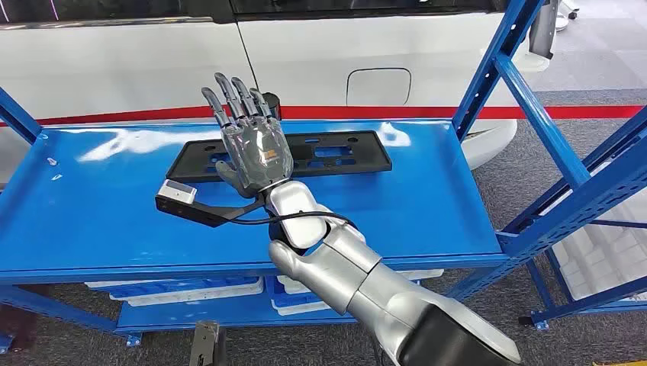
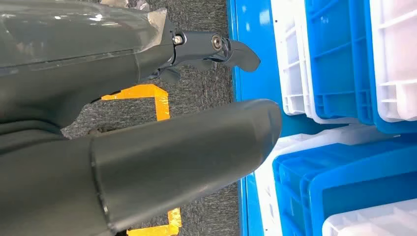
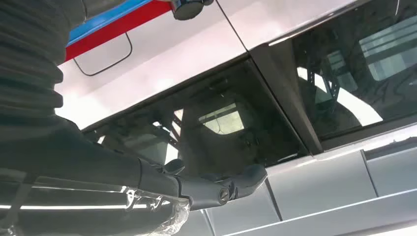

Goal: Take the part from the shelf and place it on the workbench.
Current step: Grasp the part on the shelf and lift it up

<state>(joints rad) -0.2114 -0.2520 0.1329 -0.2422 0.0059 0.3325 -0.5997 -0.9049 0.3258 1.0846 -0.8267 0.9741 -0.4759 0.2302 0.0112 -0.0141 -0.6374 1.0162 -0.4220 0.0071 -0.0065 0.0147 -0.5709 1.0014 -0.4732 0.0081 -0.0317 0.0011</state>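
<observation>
The right robot hand point(image 1: 255, 149) is raised above the glossy blue metal shelf point(image 1: 427, 198), palm away from the head camera, its dark fingers point(image 1: 229, 99) spread apart and straight, holding nothing. It hangs over the long flat black plastic part with rectangular cut-outs point(image 1: 343, 152), which lies flat on the shelf top toward the rear edge; whether the robot hand touches the part cannot be told. In the right wrist view a dark fingertip point(image 3: 246, 178) points toward the white car body with dark windows point(image 3: 314, 54) standing behind the shelf. The left robot hand point(image 2: 162, 128) hangs low, one dark finger point(image 2: 231, 49) extended and nothing in it, beside blue and white plastic crates point(image 2: 339, 59) stacked on the lower shelf over grey carpet point(image 2: 201, 93) with yellow tape marks point(image 2: 157, 98).
</observation>
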